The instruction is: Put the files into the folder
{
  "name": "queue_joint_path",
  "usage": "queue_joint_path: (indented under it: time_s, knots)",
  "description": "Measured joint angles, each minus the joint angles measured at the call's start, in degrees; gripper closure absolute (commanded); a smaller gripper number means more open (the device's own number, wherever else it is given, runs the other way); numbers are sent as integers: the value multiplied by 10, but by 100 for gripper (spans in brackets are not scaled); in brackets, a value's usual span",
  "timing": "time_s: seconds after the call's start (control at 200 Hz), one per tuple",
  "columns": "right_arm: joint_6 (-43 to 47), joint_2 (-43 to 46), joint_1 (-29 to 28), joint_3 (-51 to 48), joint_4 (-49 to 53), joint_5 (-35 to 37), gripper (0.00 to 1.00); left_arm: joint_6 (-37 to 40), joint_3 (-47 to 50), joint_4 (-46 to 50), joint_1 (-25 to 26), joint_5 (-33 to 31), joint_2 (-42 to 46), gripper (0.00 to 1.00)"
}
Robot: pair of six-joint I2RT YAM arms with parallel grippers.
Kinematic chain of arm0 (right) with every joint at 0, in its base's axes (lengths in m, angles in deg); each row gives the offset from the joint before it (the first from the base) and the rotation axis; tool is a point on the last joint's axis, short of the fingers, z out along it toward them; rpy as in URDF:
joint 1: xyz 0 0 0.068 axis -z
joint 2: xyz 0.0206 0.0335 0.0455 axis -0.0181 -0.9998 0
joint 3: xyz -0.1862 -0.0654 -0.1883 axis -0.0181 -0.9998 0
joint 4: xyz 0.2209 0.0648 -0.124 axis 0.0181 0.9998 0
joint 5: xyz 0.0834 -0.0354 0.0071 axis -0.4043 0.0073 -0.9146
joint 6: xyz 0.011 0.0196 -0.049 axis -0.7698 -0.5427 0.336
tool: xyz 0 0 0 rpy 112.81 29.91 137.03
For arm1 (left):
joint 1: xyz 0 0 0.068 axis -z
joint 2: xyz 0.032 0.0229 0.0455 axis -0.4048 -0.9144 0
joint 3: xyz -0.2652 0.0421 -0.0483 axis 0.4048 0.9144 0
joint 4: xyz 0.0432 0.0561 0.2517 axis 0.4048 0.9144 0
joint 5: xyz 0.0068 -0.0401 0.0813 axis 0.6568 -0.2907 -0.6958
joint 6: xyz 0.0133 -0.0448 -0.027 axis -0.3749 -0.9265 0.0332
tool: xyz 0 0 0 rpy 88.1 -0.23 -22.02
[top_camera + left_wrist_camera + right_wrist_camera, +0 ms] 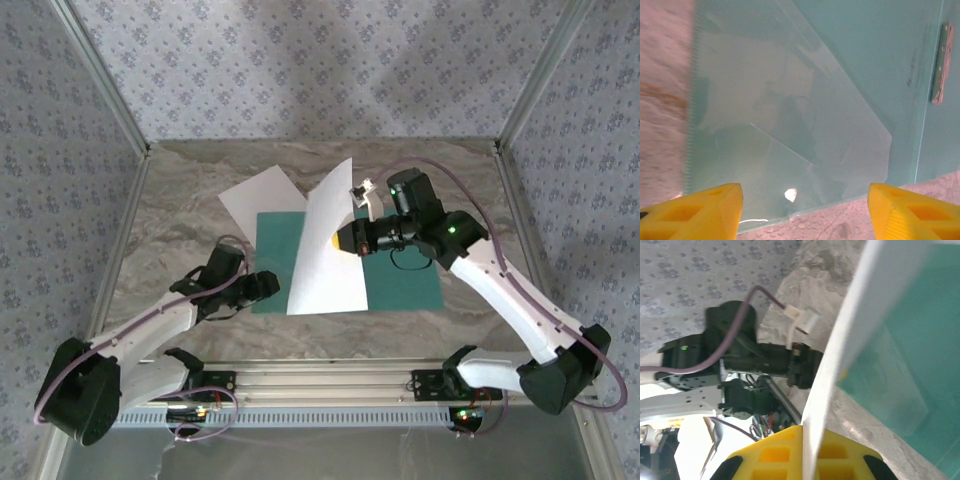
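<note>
The right gripper point(340, 241) is clamping a tilted sheet point(325, 255) over the open folder point(405, 285). The left gripper point(805, 212) is hovering, jaws apart. Next, I'd say, the sheet needs laying flat inside.

The raised sheet point(325, 250) is covering the middle of the folder point(405, 285) and hiding the fingertips of the right tool point(341, 242) (a yellow sliver is peeking out), while the far sheet point(262, 195) is lying partly hidden behind them; the wrist view's lower edge is cropping the left tool point(805, 212).

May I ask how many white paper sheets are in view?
2. One sheet is pinched in the right pincer over the folder; the other sheet lies on the table beyond it. Others may hide underneath.
</note>
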Motion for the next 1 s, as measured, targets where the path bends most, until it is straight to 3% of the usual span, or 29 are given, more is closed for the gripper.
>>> queue_joint_path:
  time_s: [0.18, 0.53, 0.74, 0.999]
  knots:
    - [62, -63, 11, 39, 59, 76, 100, 12, 6, 28, -52, 2, 12, 33]
    - [234, -206, 12, 66, 86, 234, 100, 22, 6, 30, -56, 19, -28, 33]
    - [302, -222, 12, 68, 84, 268, 100, 27, 5, 29, -56, 20, -29, 33]
    - [343, -208, 24, 59, 49, 263, 100, 28, 5, 30, -56, 21, -29, 33]
